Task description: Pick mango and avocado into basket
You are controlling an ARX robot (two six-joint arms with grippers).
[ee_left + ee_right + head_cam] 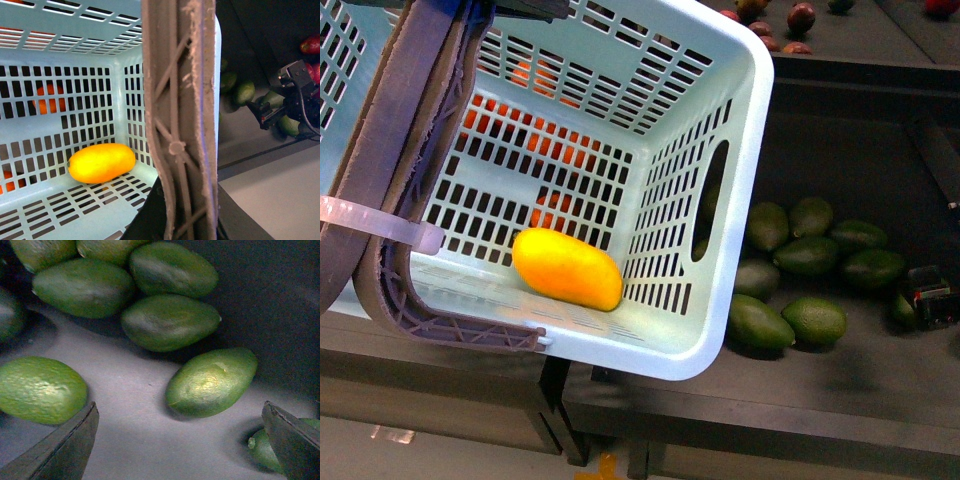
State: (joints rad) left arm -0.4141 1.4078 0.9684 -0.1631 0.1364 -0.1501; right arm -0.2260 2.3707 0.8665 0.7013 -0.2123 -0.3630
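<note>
Mango (567, 268) lies inside tilted basket (720, 340); left gripper (187, 220) clamps its handle (180, 125); right gripper (180, 410), spread wide, hovers by avocado (212, 382) at right.

The right end effector (180, 407) has two flat dark grey fingers (65, 445) with straight bevelled edges, pretty plain-looking. From the left wrist cam it's a chunky black body with a grey boxy block (298, 73) on top, plus black cables (302, 107) looping off the back.
</note>
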